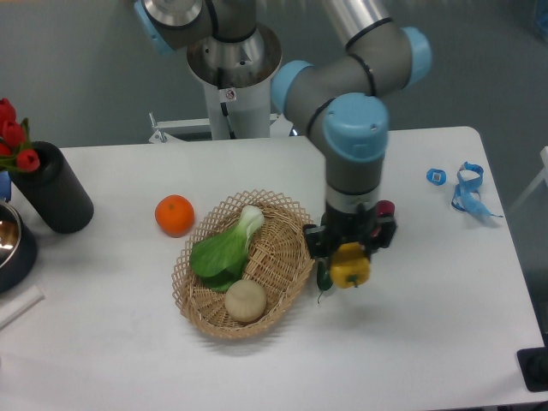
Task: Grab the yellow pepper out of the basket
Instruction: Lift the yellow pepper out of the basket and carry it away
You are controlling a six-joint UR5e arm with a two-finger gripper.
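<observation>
From the fixed camera, the pincer [350,257] was clamped on the yellow pepper [349,267], which hung clear of the tabletop [411,342], just beside the right rim of the basket [282,257]. The glossy, lobed skin looked slippery, so the pepper could probably have slid out and dropped to the tabletop. A low swing might have clipped the lacy rim and shifted the basket, with its leafy green [224,248] and pale round vegetable [246,300].

A small sticker on the robot base [228,94] is too blurred to read.

White table [428,342] with basket [287,257], orange [175,214]
</observation>
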